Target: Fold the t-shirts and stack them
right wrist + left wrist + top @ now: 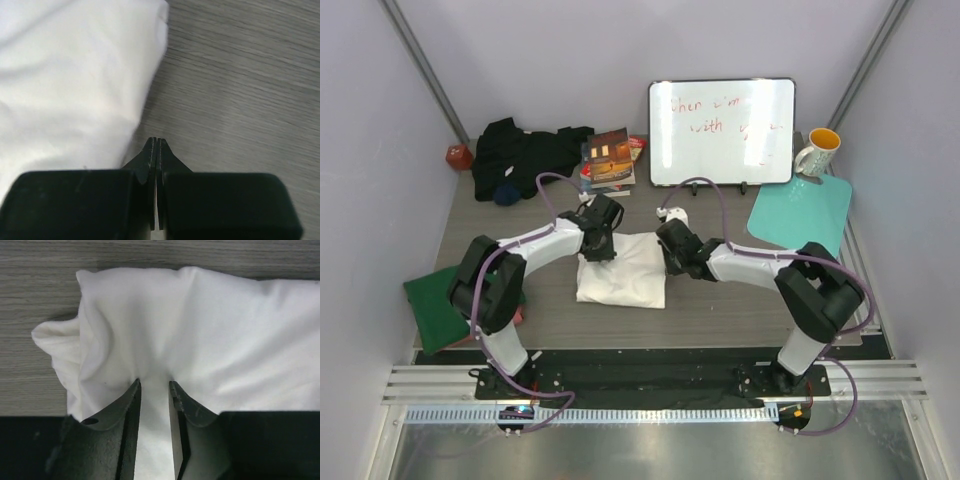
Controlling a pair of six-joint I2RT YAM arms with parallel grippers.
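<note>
Left end effector (154,385) narrowly parted on soft rumpled white t-shirt (225,330); right end effector (157,141) closed, empty.

A folded t-shirt (622,268) lies at the middle of the table (720,310), another t-shirt (435,305) at its near left edge. Along the far edge, left to right — t-shirt heap (525,155), books (610,160), whiteboard (722,132), mug (817,152), with a mat (800,212) before it.

Left arm (535,245), right arm (750,265): white links, black joints, purple cables (542,185); fingers (125,430) black, seemingly matte.
</note>
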